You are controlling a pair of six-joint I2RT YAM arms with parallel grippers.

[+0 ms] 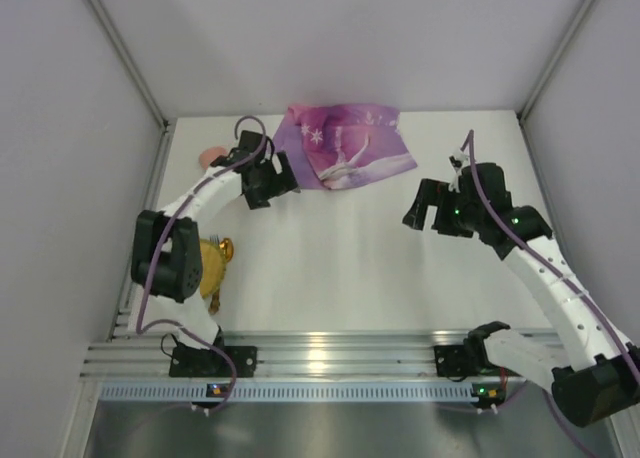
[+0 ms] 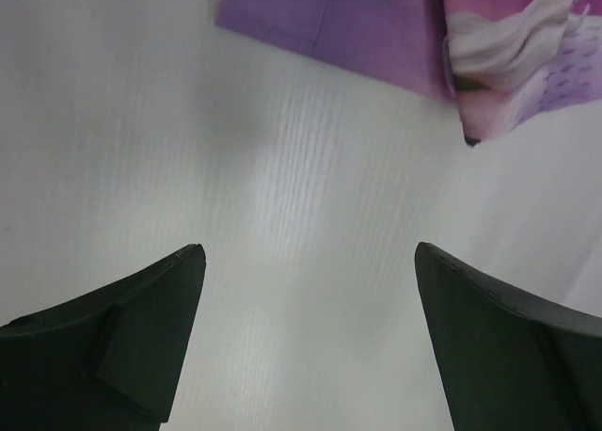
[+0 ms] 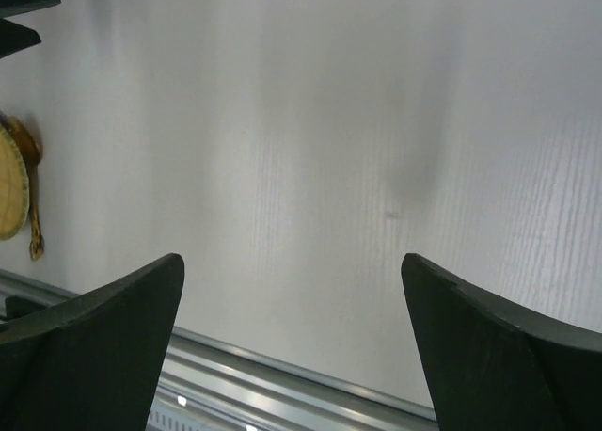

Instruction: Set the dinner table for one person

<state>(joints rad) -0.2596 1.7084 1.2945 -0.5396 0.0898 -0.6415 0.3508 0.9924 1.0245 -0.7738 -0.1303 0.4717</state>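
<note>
The large plain white rectangular surface (image 1: 350, 268) lies flat and level. Its finish is matte, and a fine ribbed grain shows close up in both wrist views, with soft grey shadows across it. A silver aluminium rail (image 1: 330, 356) runs the full length of its near edge. Pale grey panels (image 1: 60, 128) stand upright along its left, far and right edges, boxing it in.

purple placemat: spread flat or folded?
Folded. The placemat has an irregular outline from above; the left wrist view shows its plain purple back turned up beside the printed face.
</note>
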